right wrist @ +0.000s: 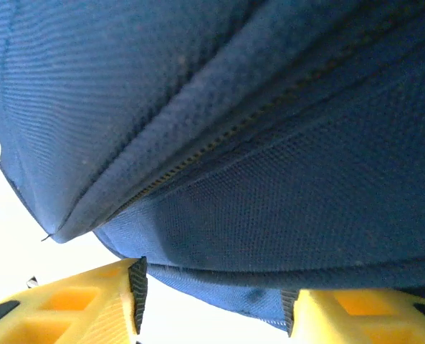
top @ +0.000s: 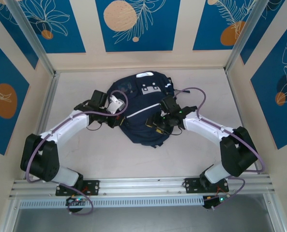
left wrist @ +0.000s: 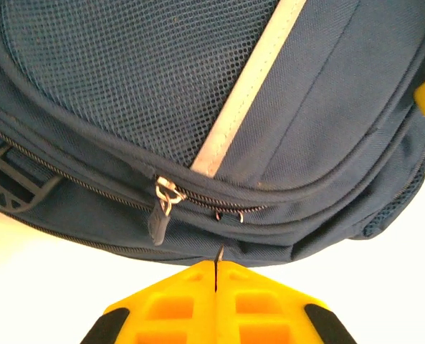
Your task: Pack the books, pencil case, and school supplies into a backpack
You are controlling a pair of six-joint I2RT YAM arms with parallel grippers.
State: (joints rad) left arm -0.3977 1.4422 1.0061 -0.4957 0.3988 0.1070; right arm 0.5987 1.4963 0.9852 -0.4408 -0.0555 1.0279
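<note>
The dark navy backpack lies flat mid-table between both arms. My left gripper is at its left edge. In the left wrist view the yellow jaws are shut, with a thin dark tab of the backpack pinched between the tips, just below a zipper slider. My right gripper is at the bag's right edge. There its jaws stand apart with a fold of the backpack's fabric between the pads. The books, pencil case and school supplies are hidden.
A pale tabletop surrounds the bag, with walls on three sides and a metal rail at the near edge. Purple cables loop off both wrists beside the bag.
</note>
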